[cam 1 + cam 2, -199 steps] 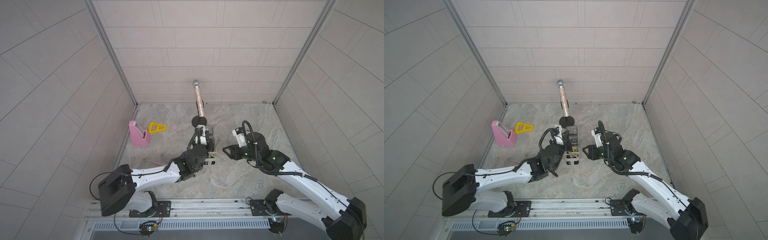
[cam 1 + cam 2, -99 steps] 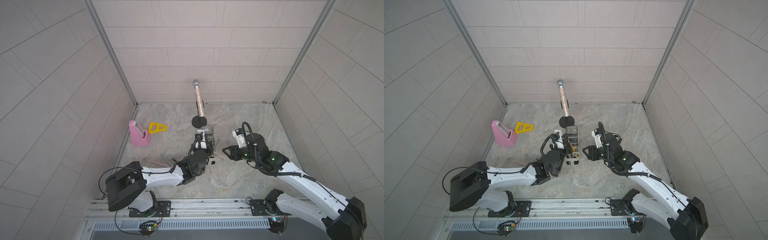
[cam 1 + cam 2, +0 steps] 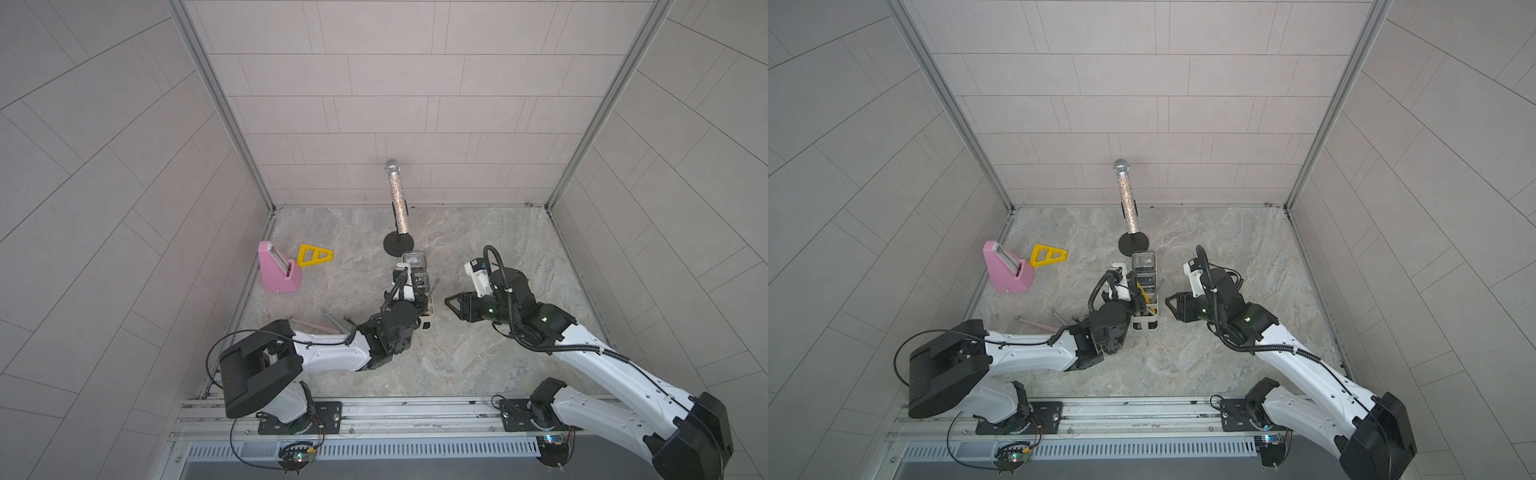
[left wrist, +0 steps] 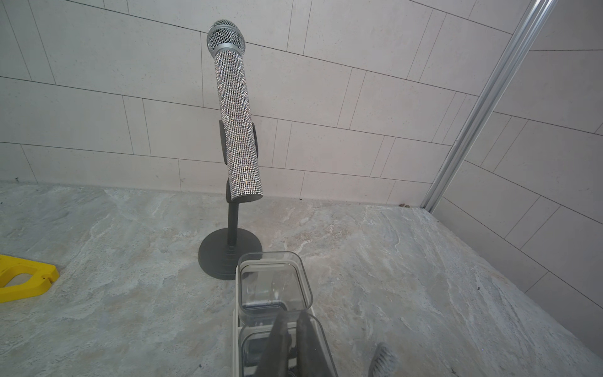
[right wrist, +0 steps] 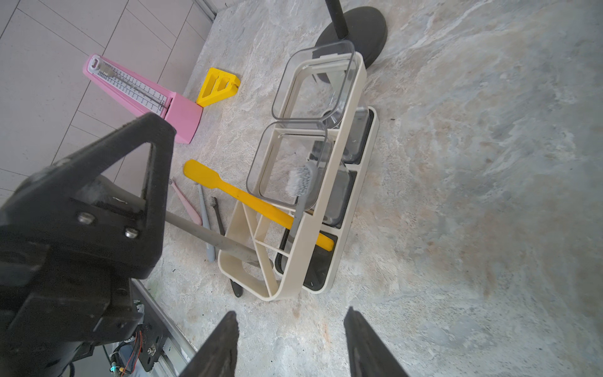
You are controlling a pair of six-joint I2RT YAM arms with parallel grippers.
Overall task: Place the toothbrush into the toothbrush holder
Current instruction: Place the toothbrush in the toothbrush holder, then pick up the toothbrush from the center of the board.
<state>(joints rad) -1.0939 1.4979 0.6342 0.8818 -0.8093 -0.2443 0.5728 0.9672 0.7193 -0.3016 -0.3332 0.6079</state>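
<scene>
Right wrist view: right claw (image 5: pixel 290 311) released, open table (image 5: pixel 456 196) beside holder (image 5: pixel 310 225). Left wrist view shows left claw (image 4: pixel 292 318) above holder, grip unclear.

toothbrush holder (image 5: pixel 288 271): we see cream-white walls; clear boxes; dark grey base;
toothbrush (image 5: pixel 301 186): grey handle; whitish-grey bristles;
flat stick (image 5: pixel 248 199): plain yellow;
wedge block (image 3: pixel 277 270): pink; white scale, black marks;
triangle (image 5: pixel 206 88): yellow;
microphone (image 4: pixel 238 124): we note a silver mesh head; glittery body;
stand (image 4: pixel 215 254): black;
floor (image 3: pixel 457 365): grey-beige veined marble
</scene>
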